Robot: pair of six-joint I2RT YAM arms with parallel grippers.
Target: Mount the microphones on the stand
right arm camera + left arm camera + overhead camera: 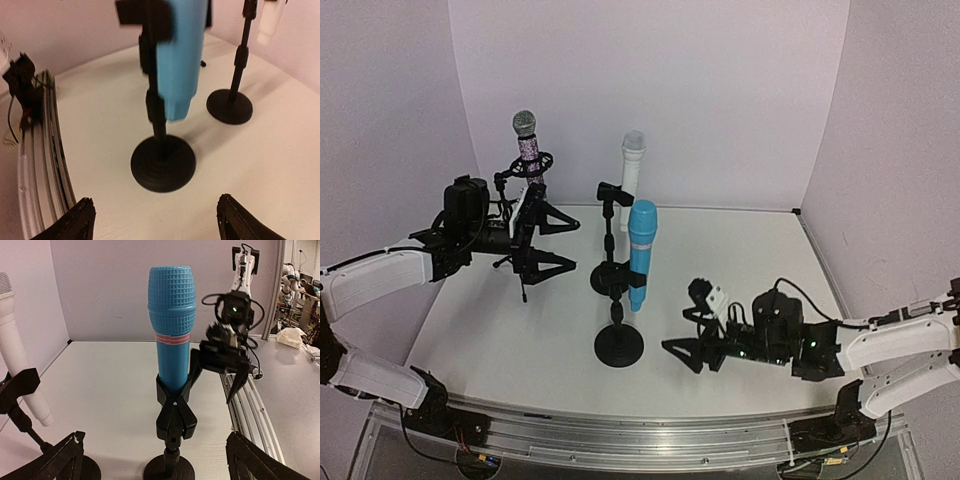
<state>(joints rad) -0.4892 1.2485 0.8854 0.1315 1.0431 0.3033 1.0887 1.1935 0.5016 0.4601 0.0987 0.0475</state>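
Three microphones stand in black stands. The glittery purple one is at the back left, the white one leans in the middle clip, and the light blue one sits upright in the front stand. My left gripper is open and empty, just left of the stands; its view shows the blue microphone gripped by its clip and the white microphone. My right gripper is open and empty, low over the table right of the front stand's base.
The middle stand's round base sits just behind the front one. White walls close the back and sides. The metal rail runs along the table's near edge. The right arm shows in the left wrist view.
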